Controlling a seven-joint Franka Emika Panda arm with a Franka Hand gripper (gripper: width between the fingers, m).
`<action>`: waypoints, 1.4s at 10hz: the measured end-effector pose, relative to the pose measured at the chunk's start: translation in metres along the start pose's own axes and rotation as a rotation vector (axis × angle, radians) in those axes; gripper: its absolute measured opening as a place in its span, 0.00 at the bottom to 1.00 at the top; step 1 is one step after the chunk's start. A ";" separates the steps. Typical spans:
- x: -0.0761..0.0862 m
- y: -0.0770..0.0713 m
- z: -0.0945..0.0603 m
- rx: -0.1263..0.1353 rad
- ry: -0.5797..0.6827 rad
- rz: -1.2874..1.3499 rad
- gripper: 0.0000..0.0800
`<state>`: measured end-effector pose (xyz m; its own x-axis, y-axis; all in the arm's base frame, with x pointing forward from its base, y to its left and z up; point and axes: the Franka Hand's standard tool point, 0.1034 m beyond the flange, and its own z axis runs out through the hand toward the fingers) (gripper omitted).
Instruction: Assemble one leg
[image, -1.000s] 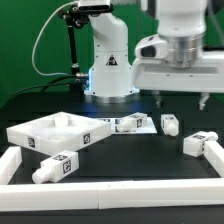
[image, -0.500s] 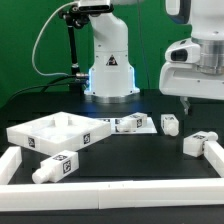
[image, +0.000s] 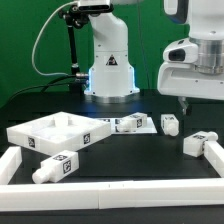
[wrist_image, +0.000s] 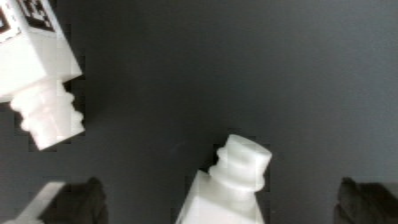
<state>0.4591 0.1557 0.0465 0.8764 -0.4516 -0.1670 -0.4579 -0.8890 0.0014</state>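
Observation:
Several legs lie on the black table: one (image: 171, 125) and another (image: 197, 142) at the exterior view's right, one (image: 130, 124) in the middle, one (image: 55, 167) at the front left. My gripper (image: 205, 102) hangs a little above the right-hand legs, open and empty. In the wrist view two legs show a little below: one (wrist_image: 231, 180) between my dark fingertips (wrist_image: 68, 200), the other (wrist_image: 39, 75) off to the side. The gripper (wrist_image: 222, 205) touches neither.
The large square white tray-like part (image: 30, 131) sits at the exterior view's left. Long white bars (image: 110, 195) frame the front and both sides of the table. The marker board (image: 148, 128) lies under the middle leg. The robot base (image: 110, 70) stands behind.
Since one second ago my gripper has moved toward the exterior view's right and a little down. It has held still for the last half second. No part has moved.

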 end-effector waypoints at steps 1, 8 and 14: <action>0.012 0.004 0.004 0.006 0.005 0.015 0.81; 0.036 -0.013 0.030 0.042 0.050 0.041 0.66; 0.006 0.016 0.027 0.014 0.011 0.072 0.36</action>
<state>0.4527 0.1404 0.0185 0.8426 -0.5155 -0.1562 -0.5220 -0.8529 -0.0010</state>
